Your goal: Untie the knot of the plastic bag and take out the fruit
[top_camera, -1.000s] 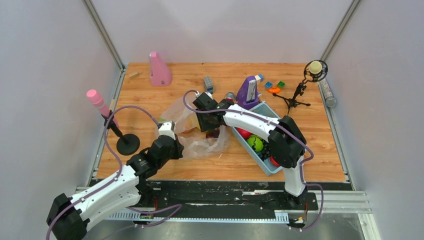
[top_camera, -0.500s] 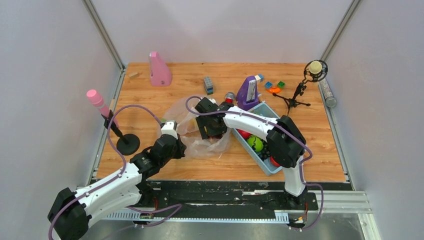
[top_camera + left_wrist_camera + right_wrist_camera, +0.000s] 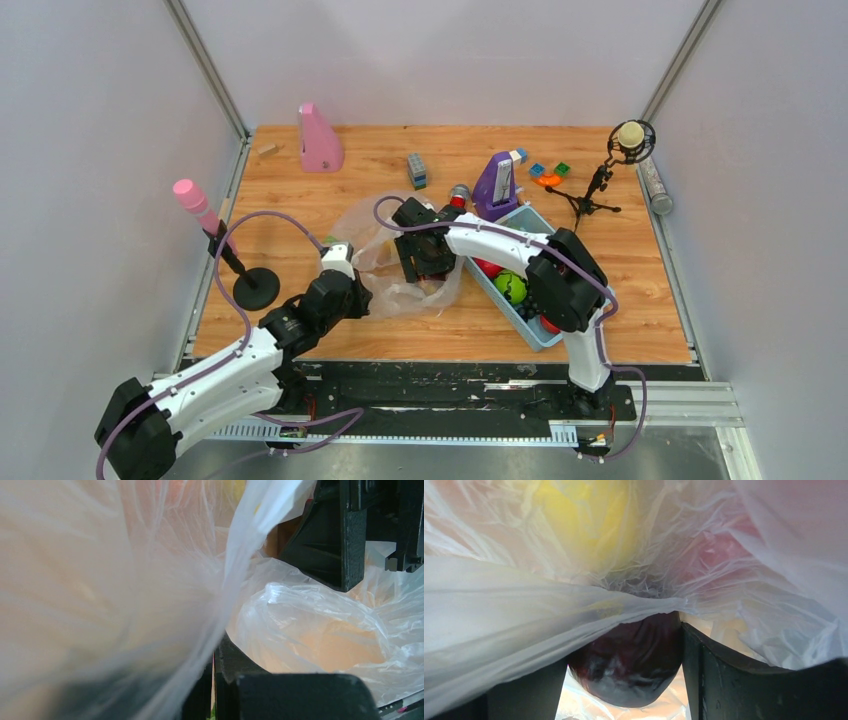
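Observation:
The see-through plastic bag [image 3: 438, 290] lies crumpled at the middle of the table. No knot can be made out. My left gripper [image 3: 360, 296] is at the bag's left edge, its jaws shut on a fold of bag film [image 3: 310, 640]; it shows in the left wrist view [image 3: 216, 652]. My right gripper [image 3: 420, 266] reaches down into the bag. In the right wrist view [image 3: 624, 645] it is shut on a dark red round fruit [image 3: 634, 662], with bag film [image 3: 499, 610] draped over it. A yellow fruit [image 3: 579, 515] and a pinkish one [image 3: 719, 555] show through the film beyond.
A blue tray [image 3: 545, 343] with red, green and dark fruits sits right of the bag. A purple object [image 3: 497, 183], a grey block [image 3: 417, 170], small coloured blocks [image 3: 548, 174], a microphone stand [image 3: 598, 186], a pink object [image 3: 320, 140] and a pink-topped stand [image 3: 254, 289] stand around.
My right gripper has moved toward the near edge and down into the bag. My left gripper has shifted slightly right, still holding the film.

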